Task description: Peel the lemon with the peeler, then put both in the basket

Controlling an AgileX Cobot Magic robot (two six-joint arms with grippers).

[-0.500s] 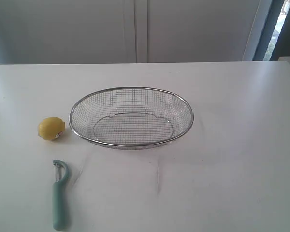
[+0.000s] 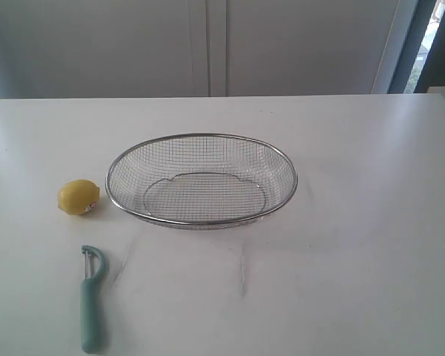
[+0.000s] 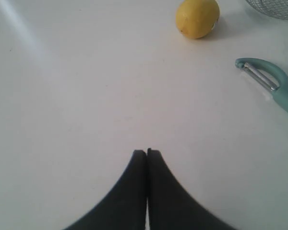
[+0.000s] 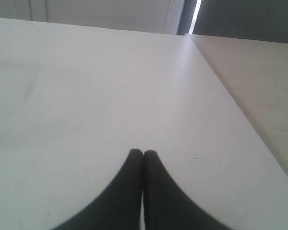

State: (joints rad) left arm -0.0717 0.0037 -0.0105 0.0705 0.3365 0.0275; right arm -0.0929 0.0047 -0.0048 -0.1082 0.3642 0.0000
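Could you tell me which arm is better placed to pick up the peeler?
Probably the left: the peeler and lemon lie left of the basket and show in the wrist view beyond the left pincer; the right pincer faces mostly table.

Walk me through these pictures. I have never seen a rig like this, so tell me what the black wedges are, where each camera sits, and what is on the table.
This is a robot with two arms, each ending in a gripper. One picture comes from a camera off the arms, looking over the white table. The other two come from cameras on the wrists; the black wedges are the left gripper and right gripper, both shut and holding nothing. On the table lie a yellow lemon, a teal-handled peeler and an empty wire basket.
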